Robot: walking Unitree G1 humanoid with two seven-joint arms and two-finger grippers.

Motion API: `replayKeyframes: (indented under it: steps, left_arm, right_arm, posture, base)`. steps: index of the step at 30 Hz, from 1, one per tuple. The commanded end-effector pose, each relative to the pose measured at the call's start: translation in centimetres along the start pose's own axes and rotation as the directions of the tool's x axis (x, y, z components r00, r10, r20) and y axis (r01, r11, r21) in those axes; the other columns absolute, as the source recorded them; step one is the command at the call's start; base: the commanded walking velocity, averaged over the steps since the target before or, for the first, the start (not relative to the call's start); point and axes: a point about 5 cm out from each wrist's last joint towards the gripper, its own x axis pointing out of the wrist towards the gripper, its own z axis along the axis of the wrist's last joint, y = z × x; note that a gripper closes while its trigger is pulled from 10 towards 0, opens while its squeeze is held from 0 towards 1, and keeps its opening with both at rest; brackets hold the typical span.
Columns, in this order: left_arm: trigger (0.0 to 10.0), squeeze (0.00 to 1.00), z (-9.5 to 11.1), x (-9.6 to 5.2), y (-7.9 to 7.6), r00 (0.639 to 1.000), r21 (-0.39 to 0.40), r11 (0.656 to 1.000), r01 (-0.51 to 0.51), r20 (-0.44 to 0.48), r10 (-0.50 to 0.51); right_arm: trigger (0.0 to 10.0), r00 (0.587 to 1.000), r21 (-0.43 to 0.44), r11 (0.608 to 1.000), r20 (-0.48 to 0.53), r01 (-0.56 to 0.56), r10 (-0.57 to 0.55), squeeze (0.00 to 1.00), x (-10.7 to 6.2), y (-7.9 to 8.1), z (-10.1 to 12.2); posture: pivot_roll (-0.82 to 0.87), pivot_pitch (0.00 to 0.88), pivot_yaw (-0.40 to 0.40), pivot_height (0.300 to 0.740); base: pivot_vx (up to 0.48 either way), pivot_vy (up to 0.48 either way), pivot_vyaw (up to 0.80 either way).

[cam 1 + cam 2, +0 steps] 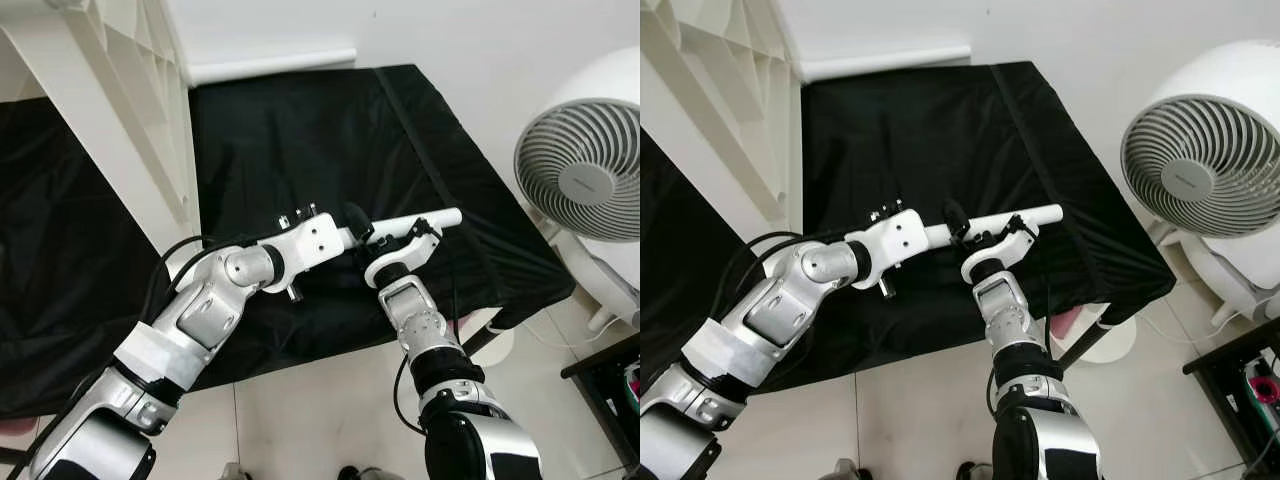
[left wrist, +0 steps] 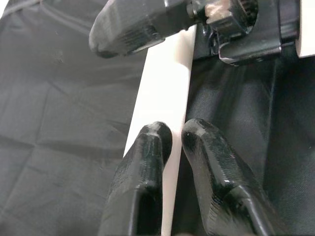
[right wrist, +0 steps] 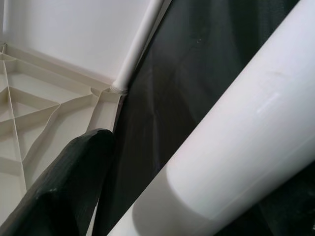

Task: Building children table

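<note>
Left eye view is showing both grippers meeting over the black cloth. The left gripper is clamping its fingers on one end of the white table leg, while the right gripper is gripping the same leg just beside it. The white tabletop is leaning upright beside the cloth's edge.

A home room: pale tiled floor, white walls, a black cloth spread low, and a white electric fan standing at the right.
</note>
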Motion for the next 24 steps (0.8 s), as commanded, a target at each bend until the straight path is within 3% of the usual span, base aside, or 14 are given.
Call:
replayKeyframes:
  steps: [1,13,15,19,21,24]
  left_arm:
    - [10.0,0.0,-1.4,0.6,-1.1,0.996,-0.002,0.999,0.041,-0.073,-0.041]
    - [10.0,0.0,-2.0,2.4,-1.3,0.993,0.038,0.998,0.045,-0.113,-0.041]
    - [10.0,0.0,-2.3,2.8,-0.8,0.992,0.05,0.998,0.03,-0.127,-0.024]
    - [10.0,0.0,-2.4,2.9,-0.7,0.991,0.052,0.998,0.024,-0.133,-0.017]
    - [10.0,0.0,-2.4,3.1,-0.4,0.991,0.055,0.998,0.016,-0.133,-0.009]
    - [10.0,0.0,-2.5,3.2,-0.4,0.991,0.057,0.998,0.016,-0.132,-0.009]
  right_arm:
    - [10.0,0.99,0.062,0.991,-0.088,0.119,-0.113,0.0,-1.6,-2.2,-2.4]
    - [10.0,0.995,0.087,0.992,-0.043,0.09,-0.086,0.0,-3.5,-1.3,-1.2]
    - [10.0,0.997,0.112,0.991,-0.019,0.078,-0.076,0.0,-5.0,-0.7,-0.2]
    - [10.0,0.998,0.118,0.991,-0.009,0.068,-0.068,0.0,-5.7,-0.4,0.2]
    - [10.0,0.996,0.131,0.988,0.044,0.077,-0.083,0.0,-8.2,0.5,2.1]
    - [10.0,0.994,0.125,0.989,0.064,0.078,-0.086,0.0,-9.1,1.0,2.9]
  posture:
    - [0.1,0.121,0.015,0.74]
    - [0.07,0.122,0.021,0.74]
    - [0.05,0.124,0.029,0.74]
    - [0.05,0.124,0.029,0.74]
    - [0.04,0.126,0.034,0.74]
    - [0.04,0.126,0.034,0.74]
  base:
    - [0.0,0.0,0.0]
    - [0.0,0.0,0.0]
    - [0.0,0.0,0.0]
    - [0.0,0.0,0.0]
    - [0.0,0.0,0.0]
    - [0.0,0.0,0.0]
